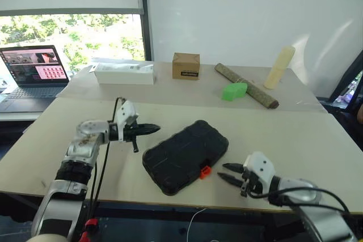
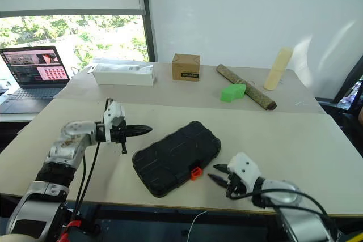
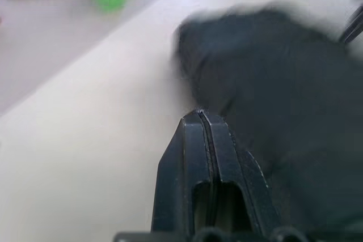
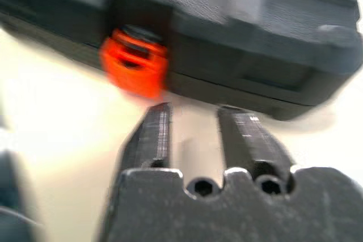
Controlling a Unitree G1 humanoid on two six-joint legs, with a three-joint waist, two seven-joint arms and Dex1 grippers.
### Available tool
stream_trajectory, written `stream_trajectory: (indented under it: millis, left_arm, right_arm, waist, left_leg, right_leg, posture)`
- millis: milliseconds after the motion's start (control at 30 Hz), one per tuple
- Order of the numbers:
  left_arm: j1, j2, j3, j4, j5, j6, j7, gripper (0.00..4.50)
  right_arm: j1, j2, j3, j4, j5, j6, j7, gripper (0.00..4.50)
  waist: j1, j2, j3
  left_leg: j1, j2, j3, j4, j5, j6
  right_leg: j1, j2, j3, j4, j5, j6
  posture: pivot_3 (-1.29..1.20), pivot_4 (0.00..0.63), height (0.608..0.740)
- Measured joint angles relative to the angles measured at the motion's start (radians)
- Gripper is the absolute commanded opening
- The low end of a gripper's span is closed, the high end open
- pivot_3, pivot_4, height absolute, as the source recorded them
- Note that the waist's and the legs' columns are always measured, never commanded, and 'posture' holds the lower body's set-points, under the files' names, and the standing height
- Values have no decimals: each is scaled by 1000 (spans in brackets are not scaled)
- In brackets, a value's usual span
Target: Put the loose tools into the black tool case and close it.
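Black tool case (image 1: 186, 156) lies shut, flat near table's (image 1: 295, 134) front edge, orange latch (image 1: 205, 170) facing us. Left gripper (image 1: 152, 129) pinched closed, empty, just beside case. Right gripper (image 1: 227, 173) part open, empty, near latch. We judge case rigid, smooth-sided, moderately heavy; best taken at latch edge.

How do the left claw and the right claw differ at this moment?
The left claw has its fingers pressed together, while the right claw has its fingers apart. The left claw hangs above the table beside the far left edge of the black tool case; the right claw sits low, just off the case's near edge, close to the orange latch. Both hold nothing and point toward the closed case.
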Motion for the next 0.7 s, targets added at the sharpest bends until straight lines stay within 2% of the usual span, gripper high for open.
stream_trajectory:
  millis: [100,300,700]
  left_arm:
    - [-10,-8,-43,-62,-4,33,-35,0]
    - [12,-56,-139,-68,67,21,-19,0]
    - [23,-78,-165,-35,147,-12,38,0]
  right_arm:
    - [6,56,22,-16,-5,11,-51,3844]
    - [4,157,84,-16,-64,17,-181,3844]
    - [-11,213,109,25,-66,35,-225,3844]
  waist:
    - [-7,0,0]
    - [-9,0,0]
    - [-15,0,0]
  left_leg:
    - [3,-1,1,0,-3,5]
    - [3,0,0,0,-1,2]
    - [4,0,0,0,-2,3]
  right_leg:
    - [1,1,3,0,0,1]
    - [0,1,3,3,0,0]
    - [1,1,3,3,0,0]
  posture:
    - [0,150,740]
    - [0,150,740]
    - [0,150,740]
